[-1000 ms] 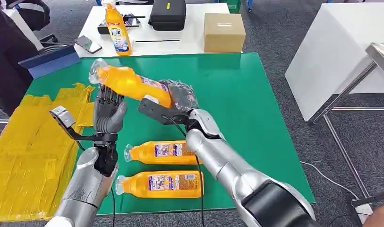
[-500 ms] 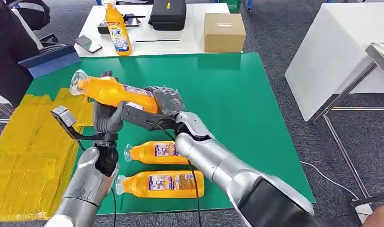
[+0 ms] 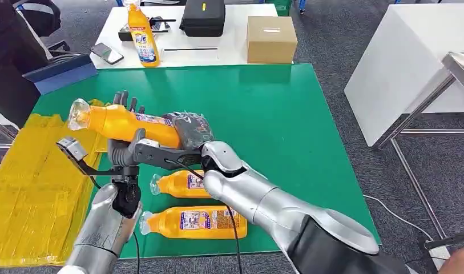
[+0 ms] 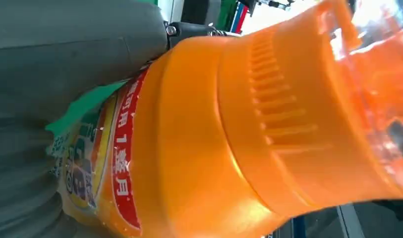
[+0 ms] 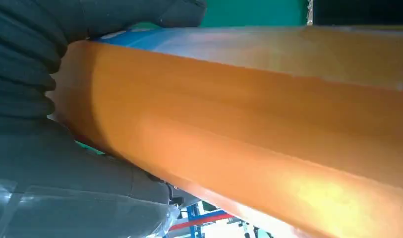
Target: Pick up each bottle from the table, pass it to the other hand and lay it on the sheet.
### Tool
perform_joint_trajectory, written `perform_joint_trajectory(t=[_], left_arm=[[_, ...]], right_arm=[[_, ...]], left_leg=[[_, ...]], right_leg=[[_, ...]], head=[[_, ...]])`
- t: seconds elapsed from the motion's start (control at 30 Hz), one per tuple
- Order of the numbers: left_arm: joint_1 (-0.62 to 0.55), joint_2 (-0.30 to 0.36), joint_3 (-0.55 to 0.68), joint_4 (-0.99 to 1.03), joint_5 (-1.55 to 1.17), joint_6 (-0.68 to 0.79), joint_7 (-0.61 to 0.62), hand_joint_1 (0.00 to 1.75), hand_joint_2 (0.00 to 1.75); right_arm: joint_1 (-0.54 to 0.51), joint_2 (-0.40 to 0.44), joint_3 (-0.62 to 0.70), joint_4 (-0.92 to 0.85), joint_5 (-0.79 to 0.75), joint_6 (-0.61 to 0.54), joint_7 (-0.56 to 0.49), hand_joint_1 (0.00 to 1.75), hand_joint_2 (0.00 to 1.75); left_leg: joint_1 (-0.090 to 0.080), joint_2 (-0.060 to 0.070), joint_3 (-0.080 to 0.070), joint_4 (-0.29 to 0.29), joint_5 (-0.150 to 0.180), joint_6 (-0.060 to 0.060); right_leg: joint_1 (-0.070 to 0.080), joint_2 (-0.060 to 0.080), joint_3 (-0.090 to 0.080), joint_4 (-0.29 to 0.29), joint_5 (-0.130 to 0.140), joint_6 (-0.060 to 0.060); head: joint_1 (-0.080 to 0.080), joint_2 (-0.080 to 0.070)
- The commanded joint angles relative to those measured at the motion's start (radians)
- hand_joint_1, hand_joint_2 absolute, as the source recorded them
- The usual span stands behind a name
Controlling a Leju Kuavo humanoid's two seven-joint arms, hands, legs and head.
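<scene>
While the right hand point(image 3: 189, 130) gripped the orange bottle's point(image 3: 126, 123) base, the bottle lay nearly level, clear cap toward the yellow sheet point(image 3: 29, 182). Behind it the left hand's point(image 3: 125, 149) fingers stood spread, uncurled. Nearer the robot, two more bottles point(image 3: 192, 221) lay on the green table point(image 3: 286, 114); grey carpet lay beyond.

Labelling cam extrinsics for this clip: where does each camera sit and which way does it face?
Head view: high on the body, facing forward and down at the green table; both silver arms enter from below, the right hand gripping the held bottle, the left hand behind it.
Left wrist view: behind the left hand, facing the bottle's neck and label from very close.
Right wrist view: behind the right hand, facing along the bottle's orange body.
Shared: all three show the held bottle.
</scene>
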Motion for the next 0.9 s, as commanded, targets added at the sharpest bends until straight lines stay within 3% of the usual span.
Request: perform_joint_trajectory(t=[0.03,0.9], left_arm=[[-0.027,-0.011,-0.015,-0.028,-0.002,0.000,0.030,1.75,1.75],[-0.023,-0.030,-0.014,-0.060,0.003,-0.008,0.057,1.75,1.75]], right_arm=[[-0.015,-0.002,0.136,-0.003,0.004,0.007,0.002,1.75,1.75],[-0.014,-0.002,0.124,0.028,0.000,0.014,-0.005,1.75,1.75]], left_leg=[[0.000,-0.001,0.000,0.000,0.000,-0.001],[0.001,-0.003,0.000,0.001,0.000,-0.002]], right_leg=[[0.000,-0.001,0.000,0.000,0.000,-0.001],[0.000,-0.004,-0.003,0.000,-0.001,-0.001]], head=[[0.000,0.000],[0.000,0.000]])
